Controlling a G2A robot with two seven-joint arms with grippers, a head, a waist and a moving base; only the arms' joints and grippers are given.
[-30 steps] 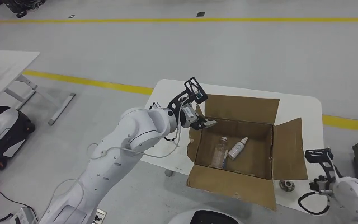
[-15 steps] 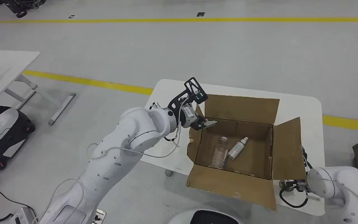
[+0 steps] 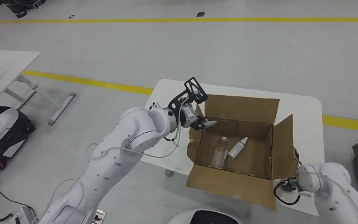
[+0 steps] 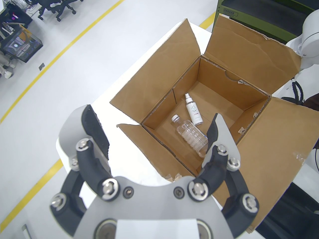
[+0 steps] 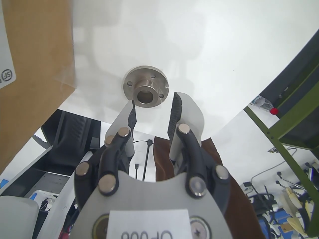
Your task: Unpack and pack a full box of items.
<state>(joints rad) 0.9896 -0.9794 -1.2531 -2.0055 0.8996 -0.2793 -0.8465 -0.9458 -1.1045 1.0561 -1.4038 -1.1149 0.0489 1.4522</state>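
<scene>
An open cardboard box [image 3: 240, 112] stands on the white table [image 3: 168, 98]. On its floor lie a clear plastic bottle [image 3: 218, 153] [image 4: 192, 136] and a small white spray bottle [image 3: 238, 148] [image 4: 193, 110]. My left gripper [image 3: 201, 106] [image 4: 152, 115] hangs open and empty above the box's left rim. My right gripper [image 5: 154, 103] is open, low over the table beside the box's right wall [image 5: 32, 50]. A round metal flange [image 5: 145, 89] lies just beyond its fingertips, about centred between them. In the top view the right arm [image 3: 324, 187] sits by the box's right flap [image 3: 284, 147].
All the box's flaps [image 4: 249, 48] are open. The table's near edge [image 5: 224, 125] runs close to the flange. A green metal rack [image 4: 264, 6] stands past the table's right end. Bare tabletop [image 5: 199, 26] lies beyond the flange.
My right arm has swung in from the table's right edge to the box's right flap and now covers the flange from above. That flap stands steeper. The left arm has kept still.
</scene>
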